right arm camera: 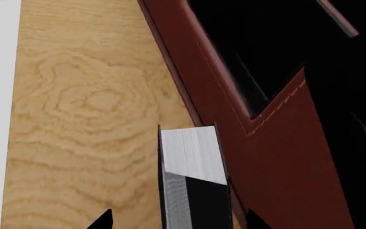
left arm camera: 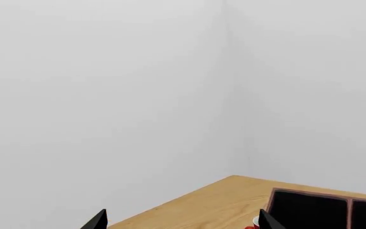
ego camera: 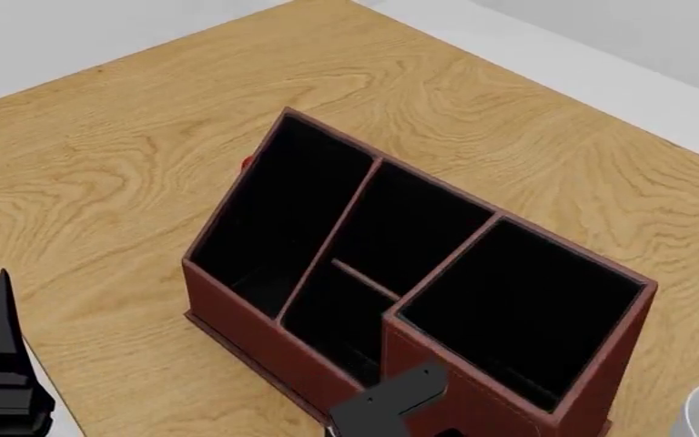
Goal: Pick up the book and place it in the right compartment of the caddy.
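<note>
Left pincer [left arm camera: 183, 220], in its wrist view, shows two fingertips spread wide over nothing, lifted away with the surface [left arm camera: 215, 200] corner and the caddy [left arm camera: 326, 207] toward 4 o'clock, which we judge keeps it clear of the work. From the head view, our right pincer [ego camera: 392, 401] sits at 6 o'clock against the caddy's near wall, beside the right compartment [ego camera: 520, 314]. Through the right wrist view we see the book [right arm camera: 192, 176] upright between its fingertips, not yet gripped, just beside the outer wall, still outside.
</note>
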You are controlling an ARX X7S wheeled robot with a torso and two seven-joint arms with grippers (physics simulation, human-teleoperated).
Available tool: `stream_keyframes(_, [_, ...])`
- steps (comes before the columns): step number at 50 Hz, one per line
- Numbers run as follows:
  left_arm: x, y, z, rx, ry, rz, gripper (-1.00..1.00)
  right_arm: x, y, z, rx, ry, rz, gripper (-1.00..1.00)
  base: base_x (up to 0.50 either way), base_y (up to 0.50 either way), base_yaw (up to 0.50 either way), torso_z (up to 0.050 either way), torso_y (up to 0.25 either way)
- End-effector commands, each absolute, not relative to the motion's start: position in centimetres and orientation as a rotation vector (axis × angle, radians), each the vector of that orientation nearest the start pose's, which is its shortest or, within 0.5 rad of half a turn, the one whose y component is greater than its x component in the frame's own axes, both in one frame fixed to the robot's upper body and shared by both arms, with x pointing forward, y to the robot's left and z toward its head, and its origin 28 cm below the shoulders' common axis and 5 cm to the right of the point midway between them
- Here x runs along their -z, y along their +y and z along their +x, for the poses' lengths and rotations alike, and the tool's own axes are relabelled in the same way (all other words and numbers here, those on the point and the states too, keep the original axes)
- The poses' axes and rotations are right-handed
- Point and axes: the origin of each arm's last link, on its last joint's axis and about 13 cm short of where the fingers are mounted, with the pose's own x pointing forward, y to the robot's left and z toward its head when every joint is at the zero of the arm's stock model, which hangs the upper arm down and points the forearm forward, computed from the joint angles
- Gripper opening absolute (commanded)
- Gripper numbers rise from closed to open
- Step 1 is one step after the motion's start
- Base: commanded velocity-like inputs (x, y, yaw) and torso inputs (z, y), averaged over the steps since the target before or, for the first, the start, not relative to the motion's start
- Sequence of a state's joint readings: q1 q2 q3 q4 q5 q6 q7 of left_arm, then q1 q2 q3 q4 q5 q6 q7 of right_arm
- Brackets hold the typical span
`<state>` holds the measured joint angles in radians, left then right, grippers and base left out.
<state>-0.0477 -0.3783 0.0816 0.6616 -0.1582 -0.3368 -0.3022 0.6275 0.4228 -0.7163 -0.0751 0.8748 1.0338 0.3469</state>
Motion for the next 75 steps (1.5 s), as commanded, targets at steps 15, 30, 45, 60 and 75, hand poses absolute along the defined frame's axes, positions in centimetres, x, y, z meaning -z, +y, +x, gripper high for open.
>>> stream_keyframes(15, [-14.0, 23.9, 19.7, -0.085, -0.361, 0.175, 1.00, -7.7, -7.3, 25.2, -0.471, 0.716, -0.311, -1.00, 0.00, 0.00, 0.00, 0.000, 0.000])
stream_keyframes(30, [-14.1, 23.9, 19.6, -0.085, -0.362, 0.175, 1.00, -12.0, -5.3, 22.5, -0.603, 0.562, -0.367, -1.00, 0.00, 0.00, 0.00, 0.000, 0.000])
stream_keyframes(45, [-14.3, 24.0, 19.4, -0.090, -0.368, 0.172, 1.00, -15.5, -4.5, 21.7, -0.631, 0.440, -0.390, -1.00, 0.00, 0.00, 0.00, 0.000, 0.000])
stream_keyframes(60, [-14.4, 24.6, 19.6, -0.110, -0.373, 0.155, 1.00, -21.6, -3.9, 23.0, -0.592, 0.299, -0.388, -1.00, 0.00, 0.00, 0.00, 0.000, 0.001])
stream_keyframes(75, [-15.1, 25.2, 19.1, -0.138, -0.389, 0.142, 1.00, -26.1, -4.6, 24.9, -0.499, 0.205, -0.310, -1.00, 0.00, 0.00, 0.00, 0.000, 0.001])
